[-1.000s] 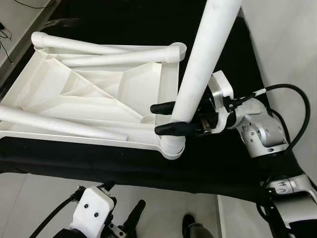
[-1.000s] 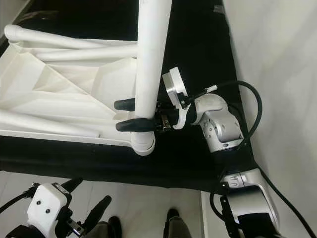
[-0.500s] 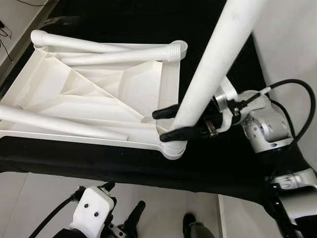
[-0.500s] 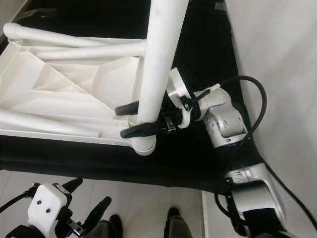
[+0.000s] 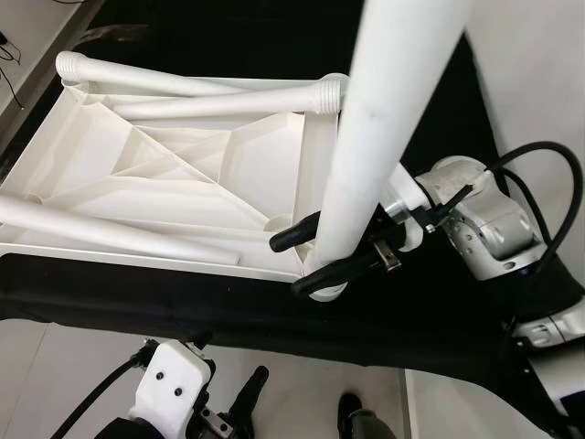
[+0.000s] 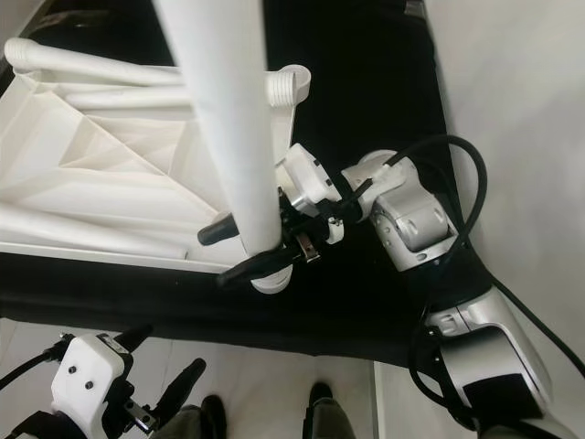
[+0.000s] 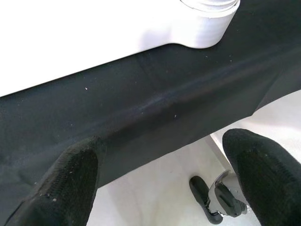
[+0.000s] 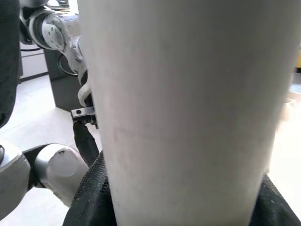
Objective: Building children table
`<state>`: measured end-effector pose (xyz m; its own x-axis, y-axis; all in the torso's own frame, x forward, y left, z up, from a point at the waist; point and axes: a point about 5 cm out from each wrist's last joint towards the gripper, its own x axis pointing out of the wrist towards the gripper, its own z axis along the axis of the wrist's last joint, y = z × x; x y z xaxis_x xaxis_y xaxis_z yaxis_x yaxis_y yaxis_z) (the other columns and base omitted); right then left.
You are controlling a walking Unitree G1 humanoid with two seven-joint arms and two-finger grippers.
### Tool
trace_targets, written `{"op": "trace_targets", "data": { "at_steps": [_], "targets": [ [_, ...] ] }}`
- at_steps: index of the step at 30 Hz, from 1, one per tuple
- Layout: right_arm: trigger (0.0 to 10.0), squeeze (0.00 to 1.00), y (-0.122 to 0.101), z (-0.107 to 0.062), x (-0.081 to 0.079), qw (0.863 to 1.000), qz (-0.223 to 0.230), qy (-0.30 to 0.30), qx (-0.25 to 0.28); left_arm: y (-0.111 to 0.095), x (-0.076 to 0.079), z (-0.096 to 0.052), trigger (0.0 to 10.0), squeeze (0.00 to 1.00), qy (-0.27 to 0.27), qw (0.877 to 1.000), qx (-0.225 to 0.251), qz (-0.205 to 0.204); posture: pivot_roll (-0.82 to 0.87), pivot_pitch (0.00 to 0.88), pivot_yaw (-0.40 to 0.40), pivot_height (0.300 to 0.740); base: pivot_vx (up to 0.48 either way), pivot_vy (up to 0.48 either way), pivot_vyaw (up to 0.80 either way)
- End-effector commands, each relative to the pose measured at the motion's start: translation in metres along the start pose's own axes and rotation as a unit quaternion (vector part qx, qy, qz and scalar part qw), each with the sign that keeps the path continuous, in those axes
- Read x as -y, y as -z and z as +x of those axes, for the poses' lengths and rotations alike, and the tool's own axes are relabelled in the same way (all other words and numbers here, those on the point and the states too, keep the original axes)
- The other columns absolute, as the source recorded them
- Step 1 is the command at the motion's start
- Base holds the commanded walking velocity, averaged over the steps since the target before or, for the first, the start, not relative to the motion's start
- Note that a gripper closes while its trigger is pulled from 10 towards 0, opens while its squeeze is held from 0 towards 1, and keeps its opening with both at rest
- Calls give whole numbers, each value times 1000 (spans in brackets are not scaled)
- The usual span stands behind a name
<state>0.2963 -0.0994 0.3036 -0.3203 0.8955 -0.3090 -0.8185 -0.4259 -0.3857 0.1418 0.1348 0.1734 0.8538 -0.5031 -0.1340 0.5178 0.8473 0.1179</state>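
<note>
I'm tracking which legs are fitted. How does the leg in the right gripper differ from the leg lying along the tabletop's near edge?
The held leg stands upright at the tabletop's near corner socket, clamped low by the right gripper. The loose leg lies flat on the upturned underside, with no gripper on it. Both are plain white tubes.

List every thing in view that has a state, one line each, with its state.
Tabletop: upside down on the black cloth, ribbed underside up.
Standing leg: upright, foot at the near right corner socket.
Three loose legs: lying flat on the tabletop.
Right pincer: shut on the standing leg, near its base.
Left pincer: open, holding nothing, low by the cloth's edge.
</note>
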Motion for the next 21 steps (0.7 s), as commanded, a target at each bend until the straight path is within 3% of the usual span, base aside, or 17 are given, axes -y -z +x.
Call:
{"op": "trace_targets", "data": {
  "at_steps": [1, 5, 12, 16, 21],
  "targets": [
    [10000, 0, 20, 11, -9, 998, 53, -42, -6, 3, 1, -2, 10000, 0, 3, 1000, -13, -2, 91, 400, 39, 740, 0, 0, 0],
    [10000, 0, 20, 13, -3, 998, 60, -36, 7, 3, 2, -2, 10000, 0, 3, 1000, -12, -4, 85, 397, 35, 740, 0, 0, 0],
    [10000, 0, 29, 13, 11, 995, 81, 25, 44, 3, 4, -1, 10000, 0, 2, 1000, -10, -7, 79, 390, 30, 740, 0, 0, 0],
    [10000, 0, 35, 12, 12, 991, 95, 70, 55, 3, 5, -1, 10000, 0, 3, 1000, -10, -9, 76, 386, 29, 740, 0, 0, 0],
    [10000, 0, 37, 10, 10, 990, 99, 80, 55, 3, 5, -1, 10000, 0, 3, 1000, -10, -10, 73, 385, 33, 740, 0, 0, 0]
  ]
}}
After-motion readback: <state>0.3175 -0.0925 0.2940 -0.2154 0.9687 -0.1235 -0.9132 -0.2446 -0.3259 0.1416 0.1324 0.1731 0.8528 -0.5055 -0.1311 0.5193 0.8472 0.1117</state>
